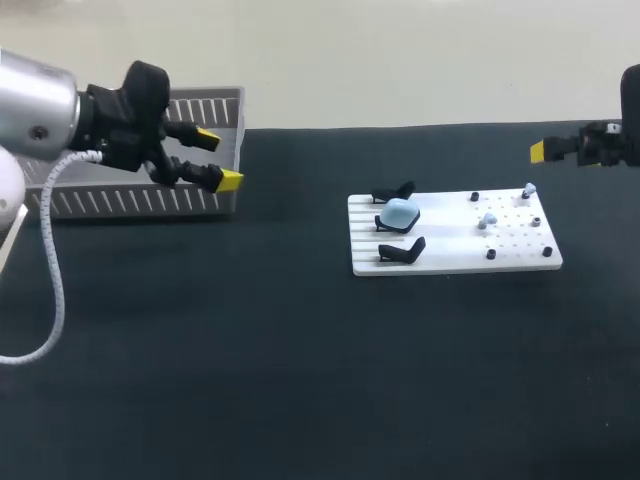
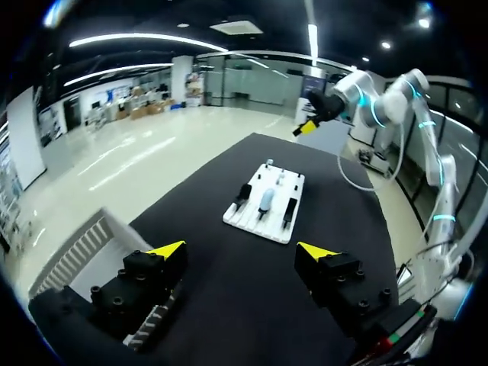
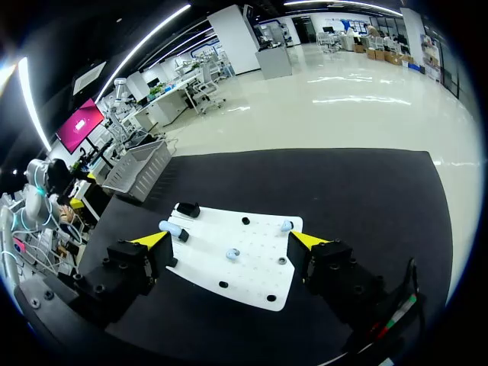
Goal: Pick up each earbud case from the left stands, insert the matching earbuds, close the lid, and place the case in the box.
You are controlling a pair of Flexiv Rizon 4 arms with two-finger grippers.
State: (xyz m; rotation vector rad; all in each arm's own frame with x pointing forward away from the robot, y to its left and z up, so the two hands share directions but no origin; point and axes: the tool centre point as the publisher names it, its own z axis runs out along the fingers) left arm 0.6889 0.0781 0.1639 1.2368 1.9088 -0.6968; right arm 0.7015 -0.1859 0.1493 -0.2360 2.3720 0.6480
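While both arms hung above desk (image 1: 300,380), neither held anything. Left gripper (image 1: 218,160) was by right end of grey box (image 1: 140,203), jaws wide apart and empty. Box sat at desk's far-left corner. Right gripper (image 3: 229,240) was near desk's far-right edge, jaws likewise spread, nothing between them. White board (image 1: 450,250) lay right of desk's middle. Pale blue case (image 1: 399,213) sat on middle of three black stands (image 1: 402,251) along board's left edge. Two earbuds (image 1: 487,221) — small, pale blue — stood among pegs on board's right half.
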